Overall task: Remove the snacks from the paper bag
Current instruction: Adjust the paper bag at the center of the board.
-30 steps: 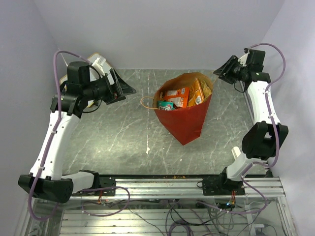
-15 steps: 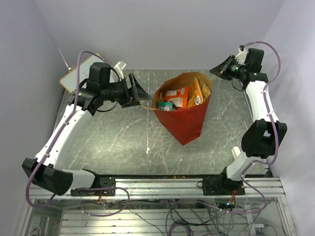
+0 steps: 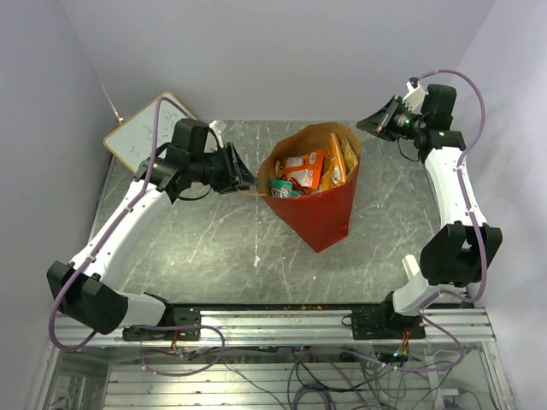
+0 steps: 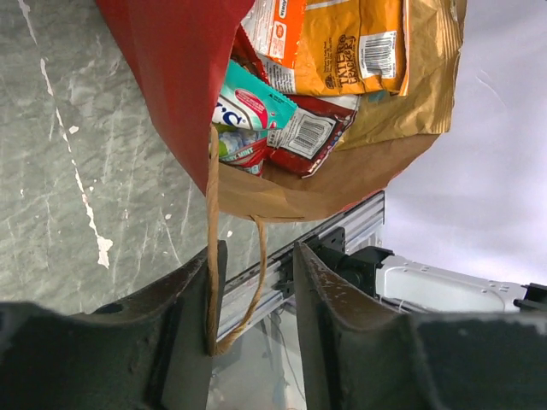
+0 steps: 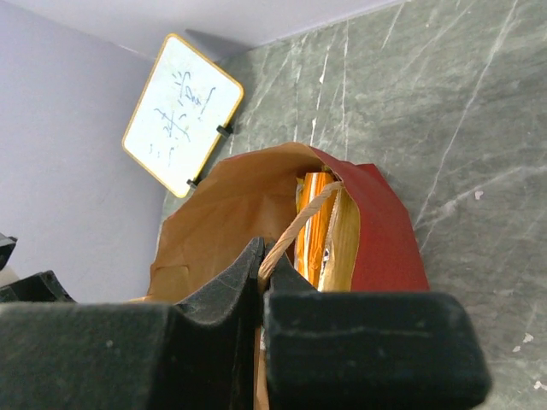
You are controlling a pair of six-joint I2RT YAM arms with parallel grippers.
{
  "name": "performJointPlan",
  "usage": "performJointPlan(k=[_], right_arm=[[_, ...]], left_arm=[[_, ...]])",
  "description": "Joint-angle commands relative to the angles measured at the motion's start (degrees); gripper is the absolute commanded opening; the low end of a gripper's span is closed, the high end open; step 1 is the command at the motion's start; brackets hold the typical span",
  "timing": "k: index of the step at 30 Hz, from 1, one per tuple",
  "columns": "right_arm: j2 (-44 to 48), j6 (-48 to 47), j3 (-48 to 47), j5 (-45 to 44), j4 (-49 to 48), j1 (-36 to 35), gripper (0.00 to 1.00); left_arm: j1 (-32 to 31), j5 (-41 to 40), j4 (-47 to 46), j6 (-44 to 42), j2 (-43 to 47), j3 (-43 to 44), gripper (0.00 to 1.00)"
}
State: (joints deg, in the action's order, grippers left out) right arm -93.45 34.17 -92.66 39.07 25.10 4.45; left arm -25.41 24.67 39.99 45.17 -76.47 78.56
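Paper bag: The paper bag (image 3: 320, 209) stands on the counter (image 3: 197, 248) with its mouth upward and spread wide. It is red outside and kraft brown inside.
Snacks: You can see the snacks (image 3: 303, 171) packed in the bag's mouth: orange packets (image 4: 359, 43), a teal packet (image 4: 256, 102) and a red packet (image 4: 303, 132). Anything deeper in the bag is hidden.
Left pincer: The left pincer (image 4: 258, 256) sits just outside the bag's rim. Its fingers stand apart, and the left handle loop (image 4: 211, 213) hangs in the gap against one finger, unclamped.
Right pincer: The right pincer (image 5: 263, 265) is at the bag's opposite rim, closed on the right handle loop (image 5: 299, 218), with the strand pinched between its fingers.
Progress: As far as you can see, no packet lies outside the bag. Judge the task as at its start, with every packet left to lift out.
Edges: Watch the bag's rim and the loose left loop, which could catch a finger. Held by one handle only, the bag still stands upright.
Open room: The counter shows bare on both sides of the bag and in front of it, toward the arm bases. The wall (image 3: 273, 60) is close behind the bag. The whiteboard (image 3: 141, 128) is well apart from the bag, on the left arm's side.
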Motion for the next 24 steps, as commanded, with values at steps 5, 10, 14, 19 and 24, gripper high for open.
performJointPlan(k=[5, 10, 14, 19, 24], right_arm=[[3.43, -0.82, 1.95, 0.84, -0.09, -1.26, 0.00], [3.88, -1.58, 1.21, -0.06, 1.31, -3.09, 0.00], [3.80, -2.72, -0.99, -1.24, 3.21, -6.08, 0.00], [2.83, -3.00, -4.53, -4.22, 5.76, -13.08, 0.00], [3.48, 1.65, -2.25, -7.09, 1.06, -21.66, 0.00]], left_arm=[[-0.34, 0.29, -5.45, 1.89, -1.17, -2.13, 0.39], [0.22, -1.90, -7.54, 3.17, 0.37, -2.58, 0.08], [3.44, -2.26, -6.77, 2.93, 1.81, 0.00, 0.07], [12.71, 3.14, -6.71, 4.66, 4.70, 1.03, 0.07], [19.57, 5.97, -0.84, 2.04, 4.94, 5.21, 0.07]])
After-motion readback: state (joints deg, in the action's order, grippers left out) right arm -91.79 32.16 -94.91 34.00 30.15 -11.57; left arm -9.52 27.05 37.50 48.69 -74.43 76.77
